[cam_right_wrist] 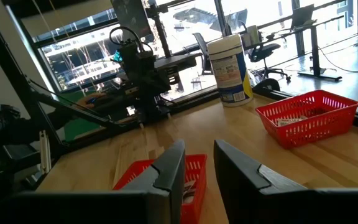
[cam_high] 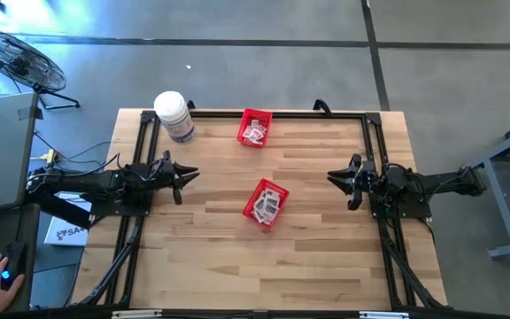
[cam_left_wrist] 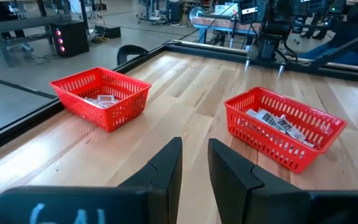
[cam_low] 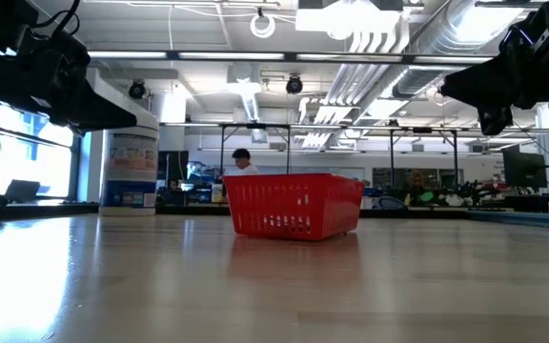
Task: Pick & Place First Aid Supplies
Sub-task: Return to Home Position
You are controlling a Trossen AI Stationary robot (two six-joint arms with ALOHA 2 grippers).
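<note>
Safely stowed, white packets [cam_high: 255, 134] lie in two red baskets, one [cam_high: 273, 185] mid-table, the other [cam_high: 257, 113] at the far edge near a white jar [cam_high: 173, 115]. Left gripper [cam_left_wrist: 194, 144] and right gripper [cam_right_wrist: 199, 146] hang at opposite sides, fingers slightly parted, empty.

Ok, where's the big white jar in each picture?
High view: jar near the table's far left corner.
Low view: far back, left of a red basket.
Left wrist view: not in it.
Right wrist view: standing at the table's edge, beside the far basket.
Shared landmark: the far basket, next to the jar in the high and right wrist views.
</note>
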